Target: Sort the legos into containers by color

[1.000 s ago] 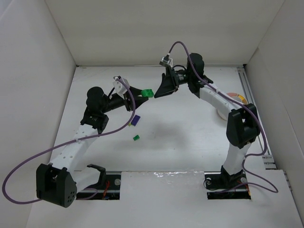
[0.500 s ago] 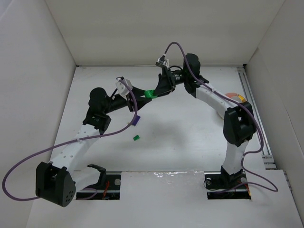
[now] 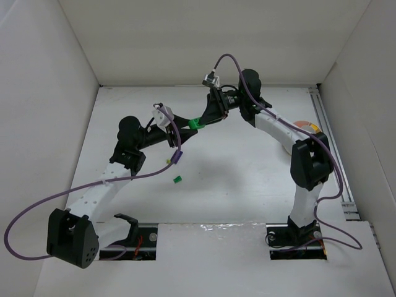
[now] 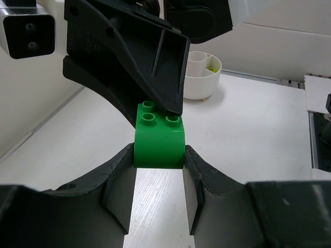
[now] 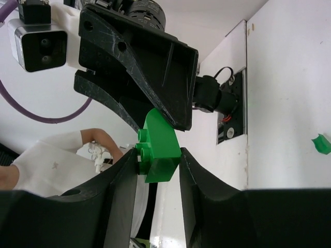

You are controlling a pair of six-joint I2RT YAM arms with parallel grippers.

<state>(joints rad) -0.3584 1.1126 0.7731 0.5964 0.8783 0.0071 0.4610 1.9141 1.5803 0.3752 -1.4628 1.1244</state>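
White table [image 3: 247, 179], walled in white on three sides. Bowl [image 4: 199, 85] at its right side, mostly hidden behind the right arm in the top view.

Left arm [image 3: 105, 179]: rises from a base well left of the bowl and nearer the front edge, bends at the elbow, points back toward the bowl's side. Right arm [image 3: 306, 167]: stands just in front of the bowl, crosses over it, stretches leftward away from it.

Left gripper [image 4: 158, 155] and right gripper [image 5: 156, 159]: nose to nose in the air, well left of the bowl. Both narrow, both closed on the same green brick [image 3: 196, 122]. Left wrist view: left pads flush against the brick's two flanks, one right finger [image 4: 155, 57] lying over the stud side. Right wrist view: right pads tight on the brick's body, a left finger [image 5: 150, 67] covering its far end.

Bowl: small, round, with a central cylinder and wedge compartments. Lime-yellow speck in one wedge in the left wrist view, orange and yellow at the rim in the top view.

Purple brick [image 3: 176, 158]: on the table, far left of the bowl and nearer the front, crossed by the left arm's cable [image 3: 37, 210]. Small green brick [image 3: 177, 179]: on the table, likewise far left of the bowl, nearer the front again, apart from the purple one. Yellow bit [image 3: 167, 162]: beside the purple brick on the side away from the bowl, too small to make out.
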